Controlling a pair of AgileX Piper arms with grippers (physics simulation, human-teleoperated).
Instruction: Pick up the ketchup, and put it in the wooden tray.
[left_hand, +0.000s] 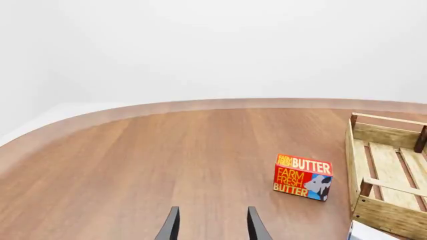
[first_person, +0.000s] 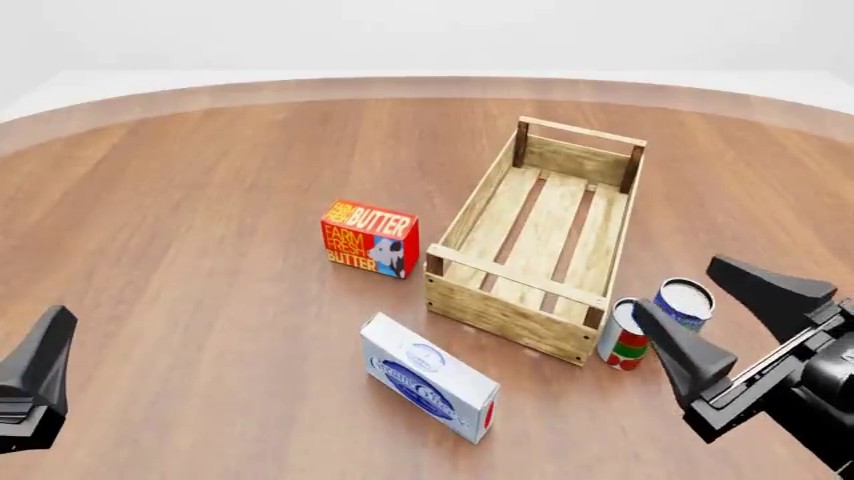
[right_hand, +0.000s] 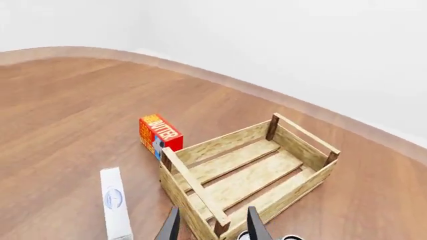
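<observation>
1. The right gripper (first_person: 727, 322) has two dark, wedge-shaped fingers that taper to blunt tips. They stand well apart with nothing between them. In the right wrist view the same gripper (right_hand: 212, 227) shows as two thin black blades with the crate's near corner seen in the gap.
2. The left gripper (left_hand: 212, 227) is also spread. Its two slim black fingers are parted over bare tabletop and grip nothing. In the front view only one dark finger shows, at the lower left edge.
3. Nearest the right gripper stand two short cylindrical cans. The red-and-white can (first_person: 623, 336) is just beside the crate's near right corner, and the blue-and-white can (first_person: 683, 303) is just behind it. Both are upright with pale flat lids.
4. The wooden tray (first_person: 514, 318) is a rectangular open crate of pale, rough-grained planks, with a slatted bottom, low sides and dark square corner posts. It lies at an angle near the middle of the table, and nothing lies in it.
5. A flat white box (first_person: 427, 378) with a blue oval print and a red end lies in front of the crate's near left corner.
6. The butter box (first_person: 371, 238) is a glossy red-and-yellow carton. It stands upright just left of the crate, apart from it.
7. The table (first_person: 200, 200) is smooth brown wood with a fine grain and a rounded far edge.
8. The ketchup cannot be made out for certain in any of the three views, so its place cannot be told.
</observation>
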